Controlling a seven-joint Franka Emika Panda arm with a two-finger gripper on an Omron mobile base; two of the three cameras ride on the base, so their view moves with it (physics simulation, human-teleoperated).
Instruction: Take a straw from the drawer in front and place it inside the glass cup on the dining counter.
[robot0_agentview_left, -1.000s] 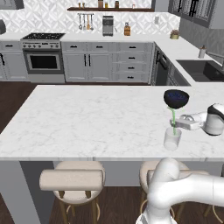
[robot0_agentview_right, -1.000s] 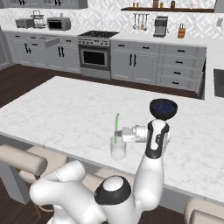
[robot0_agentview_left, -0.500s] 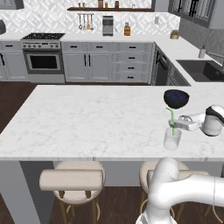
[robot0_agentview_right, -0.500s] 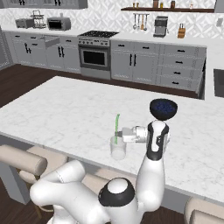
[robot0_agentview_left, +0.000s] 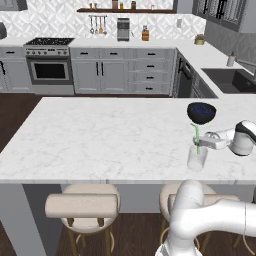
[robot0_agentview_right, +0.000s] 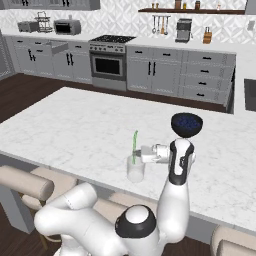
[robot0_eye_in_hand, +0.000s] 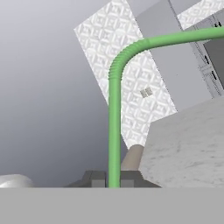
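Observation:
My gripper (robot0_eye_in_hand: 114, 179) is shut on the light-green straw (robot0_eye_in_hand: 114, 131), which runs up between the fingertips (robot0_eye_in_hand: 98, 178) to its bent top. Over the white marble dining counter (robot0_agentview_left: 100, 135), the gripper (robot0_agentview_left: 202, 142) reaches in sideways from the right and holds the straw (robot0_agentview_left: 197, 139) upright. The straw's lower end dips into the clear glass cup (robot0_agentview_left: 197, 159). From the other side, the straw (robot0_agentview_right: 134, 145) rises out of the cup (robot0_agentview_right: 135, 169) beside the gripper (robot0_agentview_right: 143, 154). A grey drawer (robot0_agentview_right: 59, 47) stands pulled out in the far cabinets.
A dark blue-black bowl (robot0_agentview_left: 201, 112) sits on the counter just behind the cup, close to my forearm. Padded stools (robot0_agentview_left: 82, 205) line the near edge of the counter. Stove, cabinets and a sink (robot0_agentview_left: 227, 80) stand beyond a strip of dark floor.

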